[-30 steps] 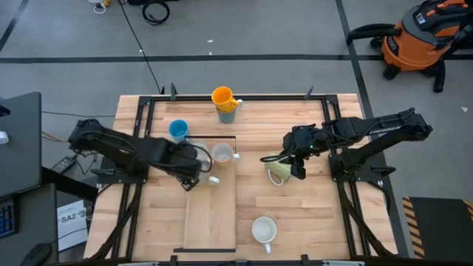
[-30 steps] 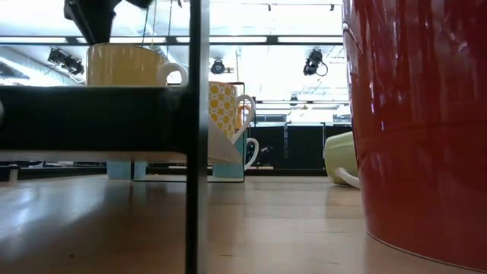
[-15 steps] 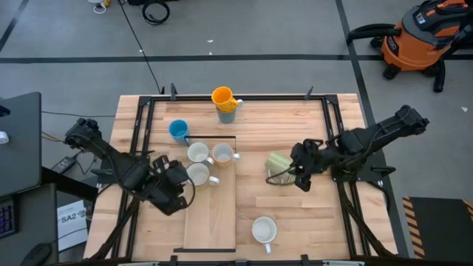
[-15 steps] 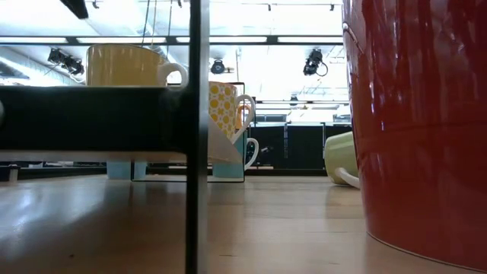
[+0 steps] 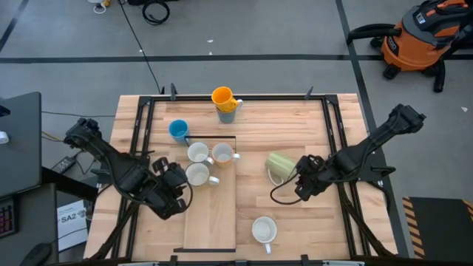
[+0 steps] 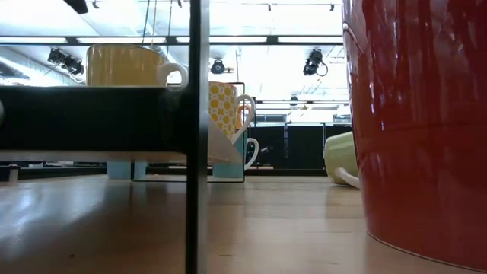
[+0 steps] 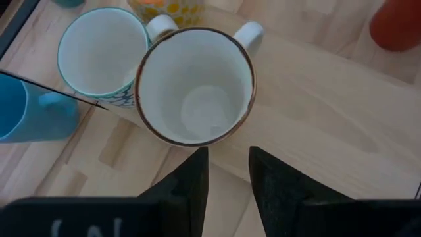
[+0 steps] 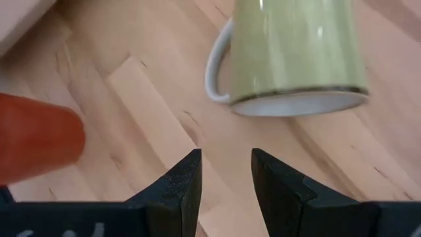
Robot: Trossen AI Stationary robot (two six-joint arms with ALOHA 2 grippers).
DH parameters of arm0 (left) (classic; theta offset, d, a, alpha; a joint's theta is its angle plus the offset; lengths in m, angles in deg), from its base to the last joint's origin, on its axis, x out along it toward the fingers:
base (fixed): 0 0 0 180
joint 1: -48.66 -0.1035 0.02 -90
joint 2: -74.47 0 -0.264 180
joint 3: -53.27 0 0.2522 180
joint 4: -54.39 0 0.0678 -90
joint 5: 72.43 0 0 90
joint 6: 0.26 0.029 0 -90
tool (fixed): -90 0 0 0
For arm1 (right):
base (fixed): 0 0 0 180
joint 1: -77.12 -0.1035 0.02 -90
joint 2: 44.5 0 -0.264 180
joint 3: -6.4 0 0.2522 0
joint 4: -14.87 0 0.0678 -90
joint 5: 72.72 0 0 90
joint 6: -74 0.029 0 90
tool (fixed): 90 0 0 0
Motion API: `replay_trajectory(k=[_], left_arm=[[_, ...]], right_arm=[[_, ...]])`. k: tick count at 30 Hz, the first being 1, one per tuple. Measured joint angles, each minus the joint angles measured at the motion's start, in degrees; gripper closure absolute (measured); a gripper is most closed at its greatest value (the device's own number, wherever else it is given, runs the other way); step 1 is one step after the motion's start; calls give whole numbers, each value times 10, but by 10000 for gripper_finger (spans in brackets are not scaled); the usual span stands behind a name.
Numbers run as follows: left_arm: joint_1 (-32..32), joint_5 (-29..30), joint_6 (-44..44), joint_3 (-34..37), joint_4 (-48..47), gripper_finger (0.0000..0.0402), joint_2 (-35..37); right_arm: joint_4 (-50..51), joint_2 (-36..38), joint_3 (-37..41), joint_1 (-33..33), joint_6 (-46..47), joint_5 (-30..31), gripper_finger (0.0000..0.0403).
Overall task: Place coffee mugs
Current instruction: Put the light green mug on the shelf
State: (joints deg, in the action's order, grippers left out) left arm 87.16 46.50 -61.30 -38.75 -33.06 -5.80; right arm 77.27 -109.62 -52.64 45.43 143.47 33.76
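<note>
From above, the table (image 5: 295,222) carries a cluster of three pale mugs near its middle: a blue-patterned white mug (image 5: 196,152), a cream mug (image 5: 222,154) beside it, and a brown-rimmed white mug (image 5: 197,174) just in front of them. A bright blue mug (image 5: 178,130) stands close by, an orange mug (image 5: 223,97) sits stacked on another near the far edge, and a red mug with a white inside (image 5: 264,230) stands alone at the near edge. A pale green mug (image 5: 279,165) lies on its side right of centre.

The left gripper (image 5: 174,193) hovers just short of the brown-rimmed mug; its wrist view looks straight into that mug (image 7: 195,85), showing an empty interior and a narrow gap between the fingers (image 7: 187,184), which hold nothing. The right gripper (image 5: 304,186) sits just beside the green mug; its wrist view shows the mug's handle and open mouth (image 8: 289,52) facing the narrowly parted, empty fingers (image 8: 181,184).

The low view reveals a large red object (image 6: 418,122) close to the camera, and the dotted yellow pattern on one of the mugs.
</note>
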Motion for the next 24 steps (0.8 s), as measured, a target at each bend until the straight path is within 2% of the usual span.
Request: replay_trajectory(k=[8,19,24], left_arm=[[-6,0,2,0,0,285,0],[-6,0,2,0,0,285,0],[-6,0,2,0,0,285,0]], right_arm=[[-101,0,48,17,2,26,265],[-121,0,86,26,45,41,266],[-181,0,109,26,40,63,265]])
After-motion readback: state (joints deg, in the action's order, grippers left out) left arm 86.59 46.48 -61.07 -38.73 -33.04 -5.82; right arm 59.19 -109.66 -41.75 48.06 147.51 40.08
